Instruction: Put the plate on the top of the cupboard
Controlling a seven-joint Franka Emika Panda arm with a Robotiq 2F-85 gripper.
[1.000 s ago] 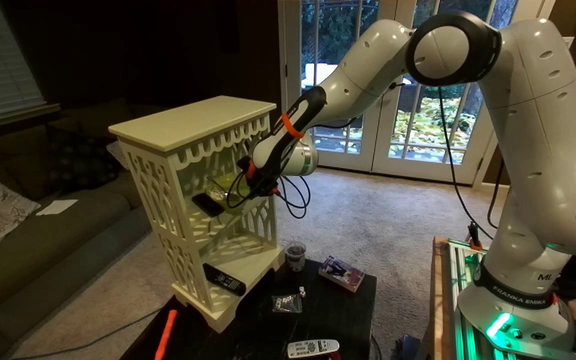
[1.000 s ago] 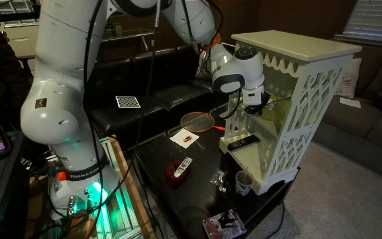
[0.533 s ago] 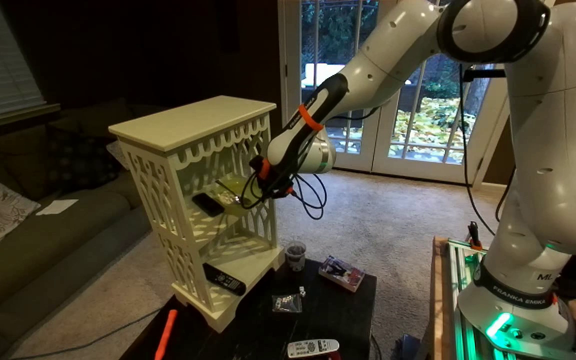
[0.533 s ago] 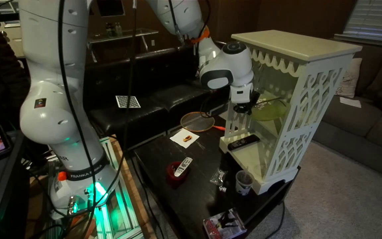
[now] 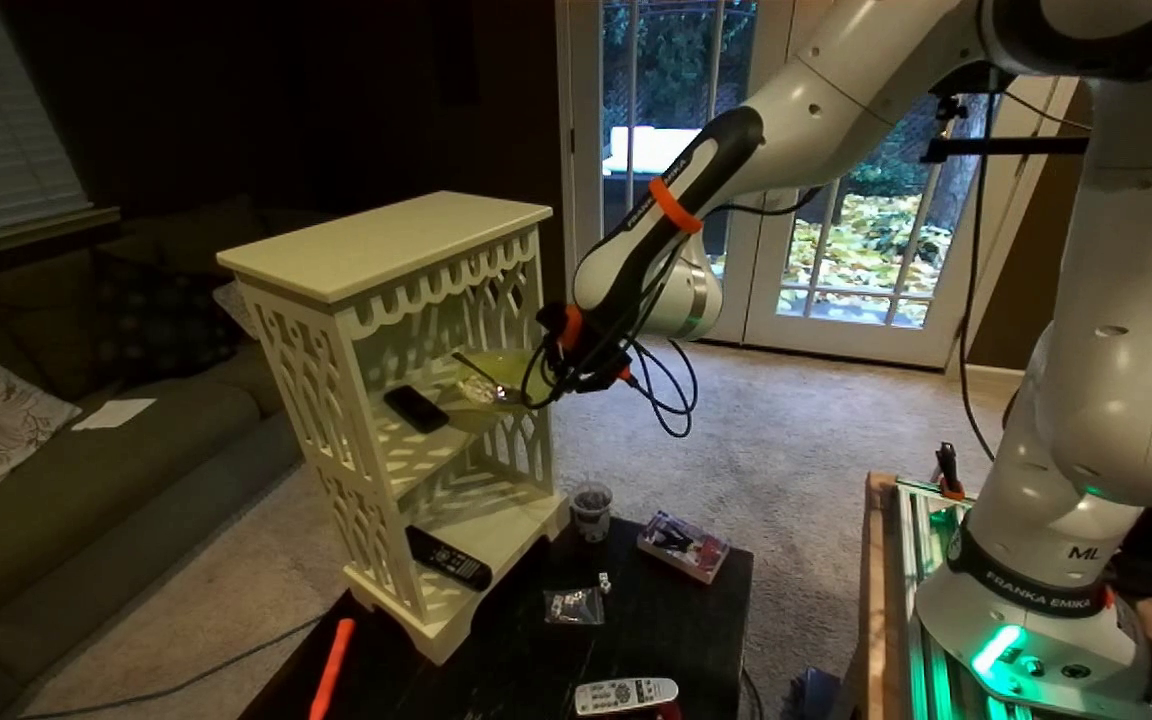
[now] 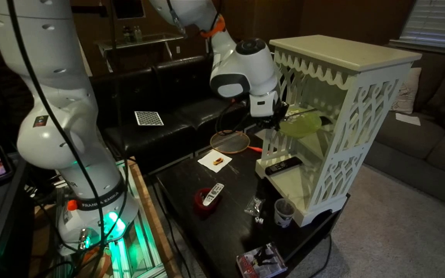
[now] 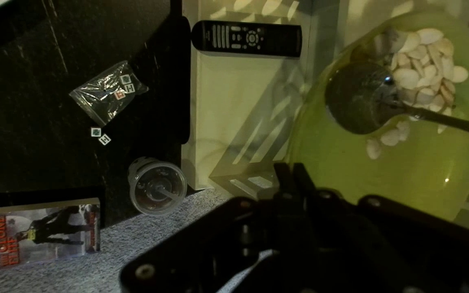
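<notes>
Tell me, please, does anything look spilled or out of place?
Two small cubes lie loose on the black table, beside the clear bag holding similar ones; they may belong inside. I see nothing spilled from the plate.

White arm, orange band, looping cables, screw-dotted black jaws
</notes>
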